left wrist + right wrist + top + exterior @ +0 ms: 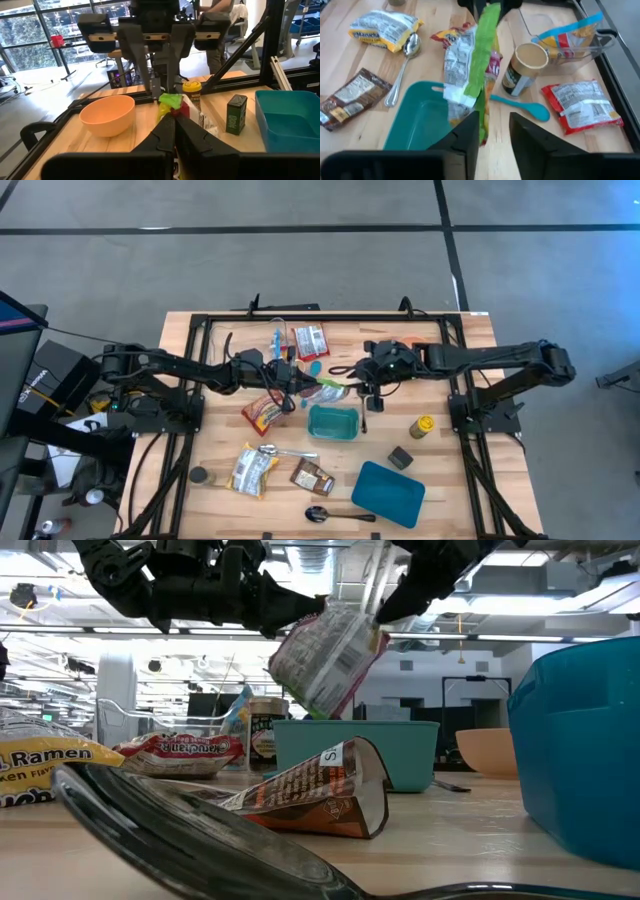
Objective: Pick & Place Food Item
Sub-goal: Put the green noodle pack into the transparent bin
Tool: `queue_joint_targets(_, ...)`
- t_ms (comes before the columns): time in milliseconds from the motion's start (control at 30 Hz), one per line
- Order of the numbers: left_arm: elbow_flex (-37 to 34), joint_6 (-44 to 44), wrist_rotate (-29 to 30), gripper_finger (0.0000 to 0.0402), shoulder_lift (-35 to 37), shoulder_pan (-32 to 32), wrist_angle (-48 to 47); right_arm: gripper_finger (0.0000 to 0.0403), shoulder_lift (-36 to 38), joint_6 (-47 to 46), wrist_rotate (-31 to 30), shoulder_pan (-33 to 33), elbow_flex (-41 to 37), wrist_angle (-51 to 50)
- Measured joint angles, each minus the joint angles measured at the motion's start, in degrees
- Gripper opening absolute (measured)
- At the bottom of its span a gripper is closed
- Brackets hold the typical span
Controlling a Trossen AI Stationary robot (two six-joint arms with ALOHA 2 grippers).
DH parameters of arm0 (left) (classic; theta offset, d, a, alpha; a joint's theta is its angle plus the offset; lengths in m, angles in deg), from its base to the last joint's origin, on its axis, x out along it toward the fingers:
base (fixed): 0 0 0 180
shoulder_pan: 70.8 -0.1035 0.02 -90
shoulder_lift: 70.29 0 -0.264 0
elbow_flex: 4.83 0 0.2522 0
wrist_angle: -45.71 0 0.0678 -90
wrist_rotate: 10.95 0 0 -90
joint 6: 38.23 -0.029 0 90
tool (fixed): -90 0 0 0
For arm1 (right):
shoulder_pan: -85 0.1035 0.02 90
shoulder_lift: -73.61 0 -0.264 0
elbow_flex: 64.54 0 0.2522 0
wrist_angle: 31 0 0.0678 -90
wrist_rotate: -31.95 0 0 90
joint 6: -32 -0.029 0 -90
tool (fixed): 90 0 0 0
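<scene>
The desk [470, 360] carries a larger blue bin, then the teal tub [333, 421] at its middle — and above that tub hangs the food packet [328, 658], clear of the wood, tilted, green edge showing in both wrist views. The left end effector [298, 388] is clenched on the packet from one side. The right end effector [348, 385] meets it from the other; its fingers [470, 131] stand slightly parted with the packet's green edge between them, and whether they grip it I cannot tell. Around them lie a ramen pack [253, 468], a brown pouch [312, 477], a red pack [309, 340], an orange bowl [107, 114], a jar [523, 68], a blue spoon [522, 106] — and a metal spoon [286, 451].
</scene>
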State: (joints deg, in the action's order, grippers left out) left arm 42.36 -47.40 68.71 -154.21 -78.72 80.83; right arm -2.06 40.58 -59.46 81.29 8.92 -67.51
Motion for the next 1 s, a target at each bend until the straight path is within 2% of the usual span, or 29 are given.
queue_joint_targets(167, 0.0, 0.4, 2.6, 0.0, 0.0, 0.0, 0.2, 0.0122, 1.3, 0.4, -0.1, -1.4, -0.1, -0.8)
queue_joint_targets(400, 0.0, 2.2, 8.4, 0.0, 1.1, 0.0, 0.7, 0.0118, 4.9, 0.2, -1.9, -3.2, 0.0, -2.2)
queue_joint_targets(633, 0.0, 3.9, 14.2, 0.0, 3.4, 0.0, 1.4, 0.0116, 6.6, -2.4, -8.1, -4.0, 0.0, -2.9)
queue_joint_targets(1000, 0.0, 3.0, 31.4, 0.0, 11.9, 0.0, 0.8, 0.0116, 5.8, -7.6, -21.4, -4.0, 0.0, -4.0)
